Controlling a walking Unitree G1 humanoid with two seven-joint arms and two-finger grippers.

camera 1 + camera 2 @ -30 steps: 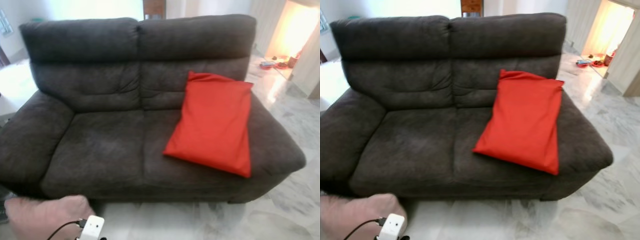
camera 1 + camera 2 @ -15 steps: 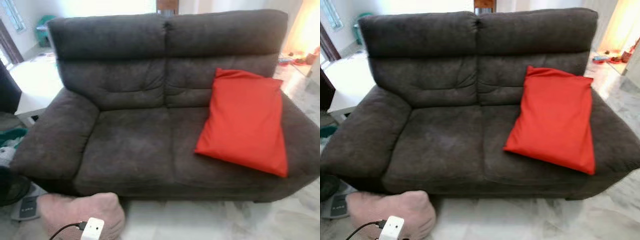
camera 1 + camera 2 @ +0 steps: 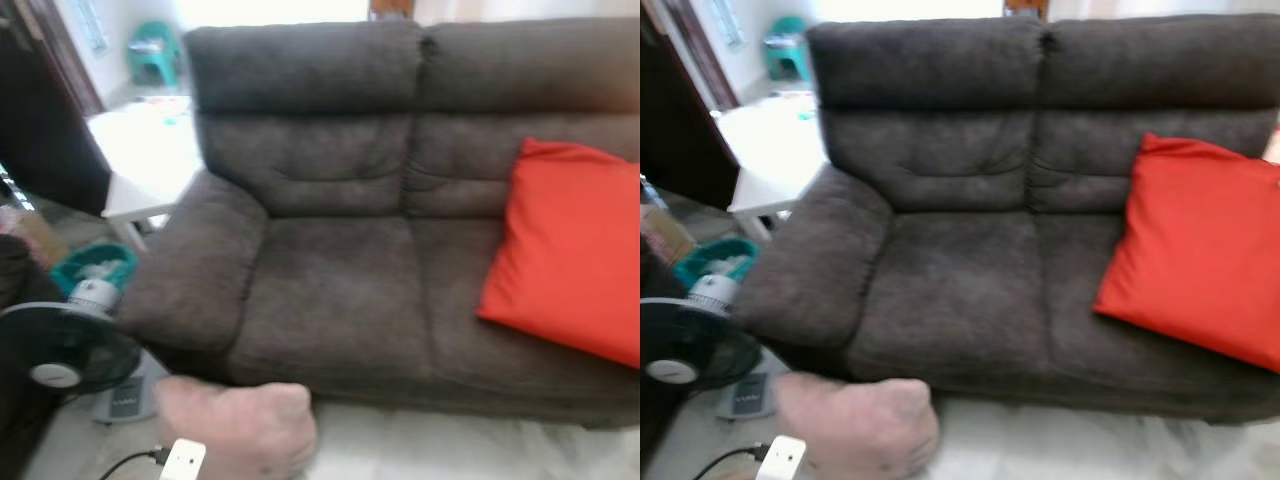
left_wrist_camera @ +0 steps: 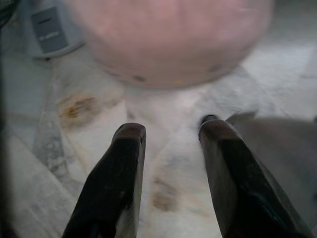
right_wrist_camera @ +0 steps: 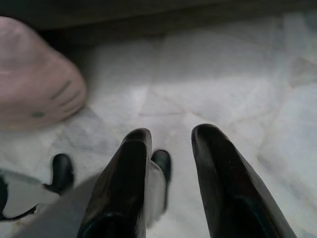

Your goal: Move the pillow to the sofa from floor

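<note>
Camera swung left; pink pillow (image 4: pixel 168 42) beyond open left gripper (image 4: pixel 171 134).

My sofa (image 3: pixel 340 290) ahead wears matt, napped dark-grey cloth. On its seat the red cushion (image 3: pixel 575 255) looks smooth with a slight sheen. Below the sofa, the pink pillow (image 3: pixel 240 425) is soft matt fabric on glossy marble floor (image 5: pixel 237 84).

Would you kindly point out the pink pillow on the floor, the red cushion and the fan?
pink pillow (image 3: pixel 240 425), left eye view, middle of its top.
red cushion (image 3: pixel 1200 250), right eye view, centre of its face.
fan (image 3: pixel 60 350), left eye view, front grille.
</note>
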